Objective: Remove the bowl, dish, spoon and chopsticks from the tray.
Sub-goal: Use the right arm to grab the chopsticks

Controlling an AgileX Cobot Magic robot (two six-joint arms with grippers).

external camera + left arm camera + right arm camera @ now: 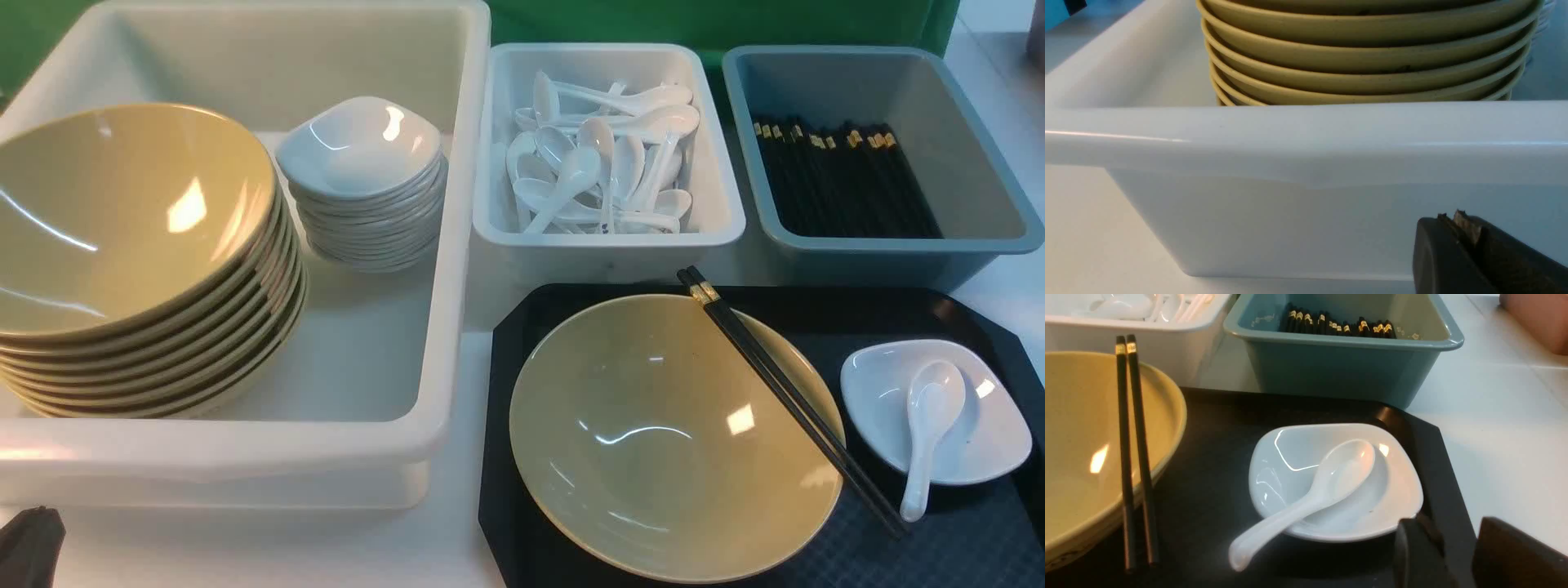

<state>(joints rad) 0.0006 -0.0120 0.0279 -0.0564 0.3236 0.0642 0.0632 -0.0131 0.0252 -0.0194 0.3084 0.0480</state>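
The black tray (pixel 963 543) lies at the front right. On it stands the khaki-yellow bowl (pixel 653 441), with the black chopsticks (pixel 784 392) lying side by side across its right rim. The white dish (pixel 996 433) sits to the bowl's right with the white spoon (pixel 931 416) in it, handle over the near edge. In the right wrist view my right gripper (pixel 1453 543) is open and empty, just short of the dish (pixel 1290 457) and spoon (pixel 1339 477), over the tray's right edge. My left gripper (pixel 1457 220) is shut and empty, low in front of the large white bin's wall.
The large white bin (pixel 441 245) at left holds a stack of yellow bowls (pixel 122 220) and a stack of white dishes (pixel 363 163). Behind the tray stand a small white bin (pixel 608 237) of spoons and a grey-blue bin (pixel 1004 196) of chopsticks.
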